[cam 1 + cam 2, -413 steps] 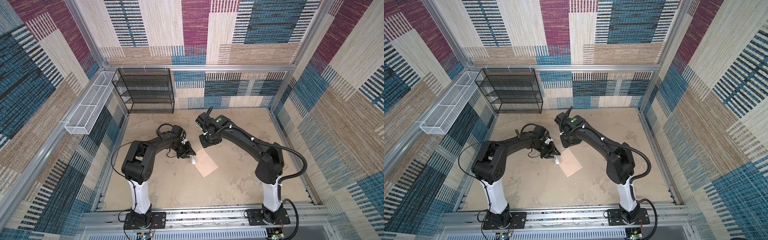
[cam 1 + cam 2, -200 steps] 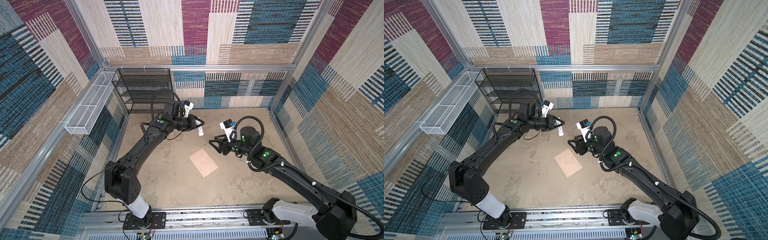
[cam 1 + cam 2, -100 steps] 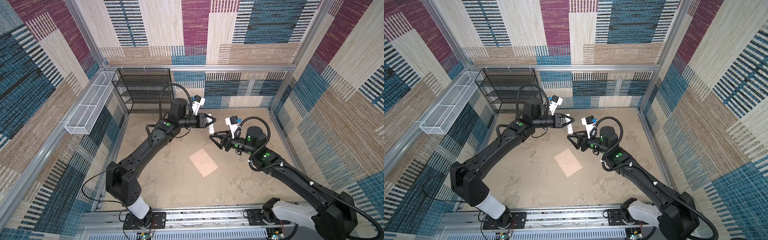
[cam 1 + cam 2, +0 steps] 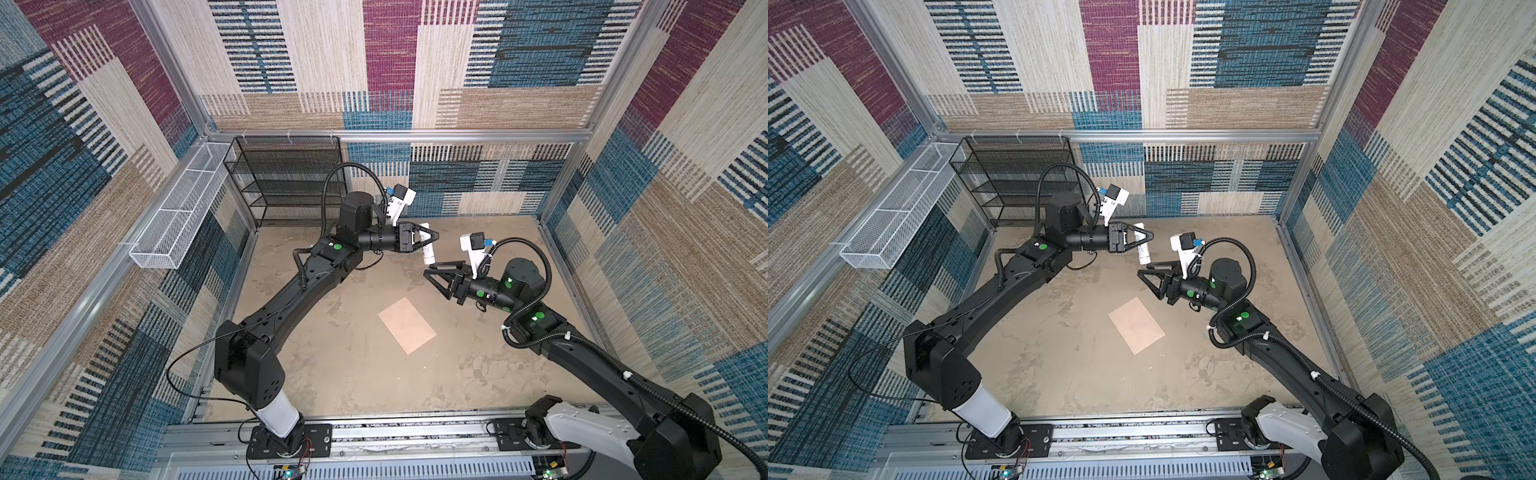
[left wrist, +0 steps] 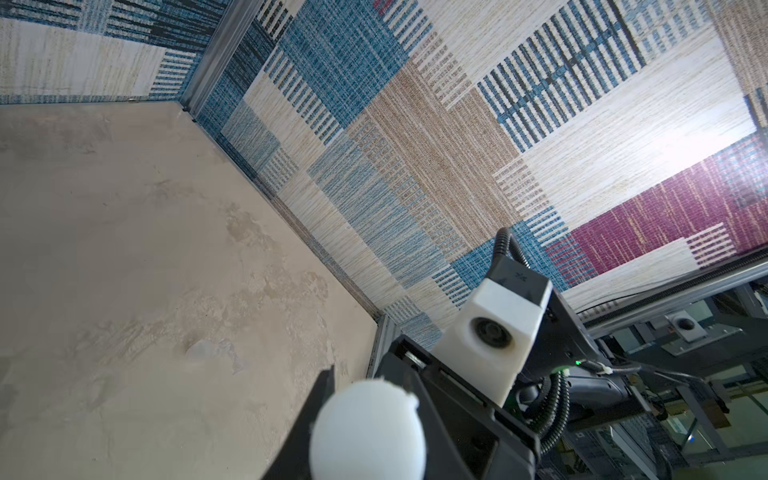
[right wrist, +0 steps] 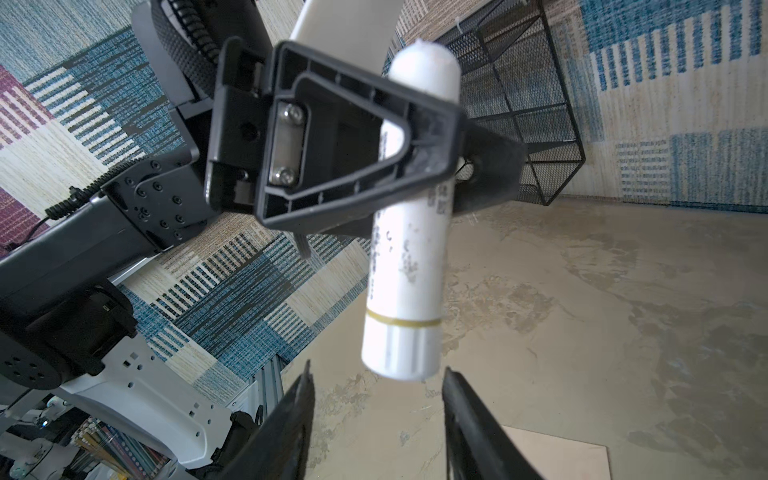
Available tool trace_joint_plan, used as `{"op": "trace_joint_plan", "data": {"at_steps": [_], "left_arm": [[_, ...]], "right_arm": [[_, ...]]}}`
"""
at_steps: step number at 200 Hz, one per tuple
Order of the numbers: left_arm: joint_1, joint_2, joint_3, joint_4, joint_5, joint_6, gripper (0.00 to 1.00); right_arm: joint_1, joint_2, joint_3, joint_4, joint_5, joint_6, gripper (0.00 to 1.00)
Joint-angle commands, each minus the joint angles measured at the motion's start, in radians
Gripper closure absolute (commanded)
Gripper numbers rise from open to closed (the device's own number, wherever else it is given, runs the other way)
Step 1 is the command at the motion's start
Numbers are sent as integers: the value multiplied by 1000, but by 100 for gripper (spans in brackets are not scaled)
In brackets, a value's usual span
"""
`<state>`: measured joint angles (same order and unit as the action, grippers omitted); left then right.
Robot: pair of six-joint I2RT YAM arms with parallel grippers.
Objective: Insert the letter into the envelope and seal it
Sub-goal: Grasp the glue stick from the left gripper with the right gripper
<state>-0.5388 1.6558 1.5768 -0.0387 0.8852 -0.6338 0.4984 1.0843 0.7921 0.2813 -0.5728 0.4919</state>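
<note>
Mid-air over the surface [image 4: 353, 374]: left jaws clamp a white tube [image 6: 409, 249]; right jaws spread wide, just short of its capped end.
Peach envelope [image 4: 407, 325] lies flat mid-surface, all four edges free, well apart from both arms. Tube smooth, round, scuffed print. Surface mottled tan.

Matt peach paper envelope [image 4: 407, 325], smooth white plastic tube [image 6: 409, 257], black metal mesh rack [image 4: 286, 183]
</note>
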Motion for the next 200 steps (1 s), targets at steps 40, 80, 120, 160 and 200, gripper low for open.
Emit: {"op": "trace_joint_plan", "data": {"at_steps": [40,80,120,160,200], "left_arm": [[-4,-9,-17,87,67,-33,100],[-9,-10,-29,95,70,-27,100],[-15,-5,-29,84,74,-13,100],[-19,-3,-23,68,70,6,100],[-24,-1,-17,40,58,34,100]], "right_arm": [[-15,19,24,49,-41,17,48],[-15,25,25,65,-55,17,54],[-15,35,36,68,-65,11,60],[-15,46,45,65,-70,11,67],[-15,51,52,59,-76,11,76]]}}
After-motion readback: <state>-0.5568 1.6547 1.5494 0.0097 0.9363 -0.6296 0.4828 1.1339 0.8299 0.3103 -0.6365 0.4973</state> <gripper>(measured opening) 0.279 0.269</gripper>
